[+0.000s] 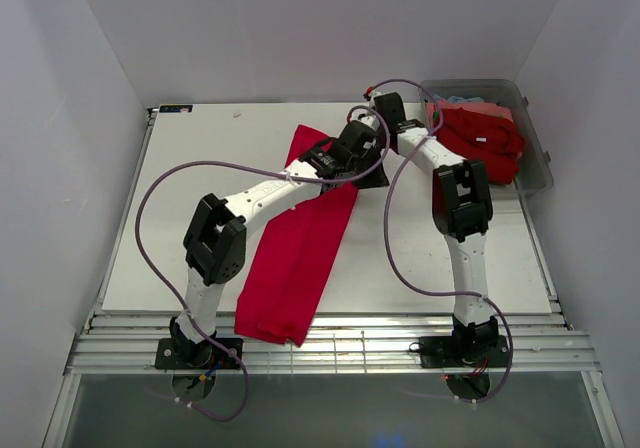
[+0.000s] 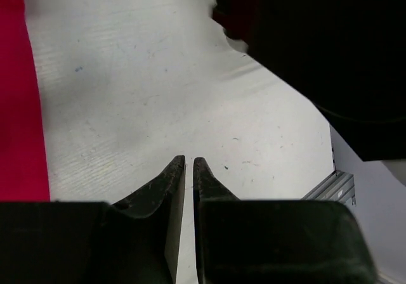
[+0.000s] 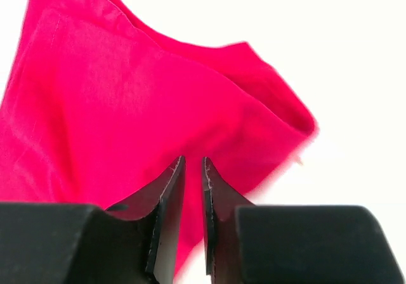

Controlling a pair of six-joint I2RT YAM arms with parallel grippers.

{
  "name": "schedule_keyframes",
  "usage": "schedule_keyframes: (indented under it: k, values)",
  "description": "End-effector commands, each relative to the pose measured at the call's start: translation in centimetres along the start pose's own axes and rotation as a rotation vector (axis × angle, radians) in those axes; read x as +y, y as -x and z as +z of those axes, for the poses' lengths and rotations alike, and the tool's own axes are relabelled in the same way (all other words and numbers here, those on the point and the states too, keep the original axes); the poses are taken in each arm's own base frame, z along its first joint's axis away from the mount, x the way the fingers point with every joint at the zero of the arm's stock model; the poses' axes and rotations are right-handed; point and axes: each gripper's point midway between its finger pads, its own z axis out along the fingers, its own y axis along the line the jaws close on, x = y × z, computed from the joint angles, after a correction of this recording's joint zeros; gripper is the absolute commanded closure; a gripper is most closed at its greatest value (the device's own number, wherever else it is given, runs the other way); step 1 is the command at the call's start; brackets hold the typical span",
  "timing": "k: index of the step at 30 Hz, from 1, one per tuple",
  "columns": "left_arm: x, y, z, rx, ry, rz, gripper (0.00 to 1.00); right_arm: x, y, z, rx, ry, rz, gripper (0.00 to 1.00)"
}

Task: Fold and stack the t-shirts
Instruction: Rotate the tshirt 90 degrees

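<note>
A crimson t-shirt (image 1: 295, 258), folded into a long strip, lies slantwise on the white table from the back middle to the near edge. My left gripper (image 1: 362, 136) hangs to the right of the strip's far end, beside my right gripper (image 1: 378, 118). In the left wrist view, the left gripper (image 2: 189, 160) is open by a thin slit with bare table showing through, and the t-shirt (image 2: 19, 106) is at the left edge. Low over a corner of the t-shirt (image 3: 127, 94), the right gripper (image 3: 192, 160) stands narrowly open, with nothing pinched.
A clear plastic bin (image 1: 535, 148) at the back right holds a heap of red t-shirts (image 1: 480, 138) and a bit of light blue cloth (image 1: 465, 99). The right arm's dark body (image 2: 330, 56) fills the upper right of the left wrist view. White walls enclose the table.
</note>
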Motion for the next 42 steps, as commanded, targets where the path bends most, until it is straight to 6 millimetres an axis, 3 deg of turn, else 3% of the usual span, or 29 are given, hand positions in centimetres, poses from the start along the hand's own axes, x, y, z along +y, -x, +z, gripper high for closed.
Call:
schedule_keyframes:
  k: [1,3,4,6,7,9,13,18,23,34,39,41,42]
  values:
    - [-0.4,3.4,-4.0,-0.071,0.022,0.083,0.78,2.3,8.8,-8.8,-0.255,0.04,-0.062,0.77]
    - [1.7,4.0,-4.3,-0.071,0.06,0.083,0.78,2.6,8.4,-10.8,-0.262,0.036,-0.065,0.77]
    - [3.3,3.3,-4.1,-0.046,0.091,0.091,0.78,3.0,7.1,-12.5,-0.252,0.037,-0.061,0.77]
    - [6.0,3.3,-3.8,-0.028,0.137,0.078,0.8,3.2,5.4,-14.0,-0.233,0.033,-0.036,0.77]
    - [7.2,2.6,-3.3,-0.001,0.159,0.076,0.81,3.5,3.4,-15.2,-0.21,0.038,-0.032,0.77]
    - [9.2,1.4,-2.5,0.041,0.19,0.083,0.85,4.0,1.2,-16.2,-0.18,0.046,-0.02,0.77]
    - [10.7,-0.8,-0.7,0.109,0.201,0.086,0.87,5.6,-4.8,-18.2,-0.08,0.043,-0.028,0.78]
    - [12.5,-2.4,0.5,0.142,0.243,0.072,0.88,7.3,-7.8,-20.7,-0.073,0.036,-0.046,0.78]
    - [14.1,-3.8,1.5,0.172,0.281,0.066,0.88,9.3,-9.1,-23.5,-0.081,0.066,-0.047,0.78]
    - [19.0,-5.8,5.2,0.217,0.4,0.024,0.92,8.5,-12.4,-28.5,-0.105,-0.018,0.013,0.78]
    - [18.4,-3.2,7.6,0.18,0.358,0.033,0.93,7.3,-13.6,-29.7,-0.104,-0.067,0.042,0.78]
    - [18.2,-3.3,8.9,0.202,0.321,0.023,0.92,7.1,-14.1,-30.0,-0.098,-0.077,0.061,0.78]
    - [17.5,-1.6,9.3,0.17,0.303,0.025,0.92,7.0,-14.3,-30.1,-0.099,-0.079,0.069,0.78]
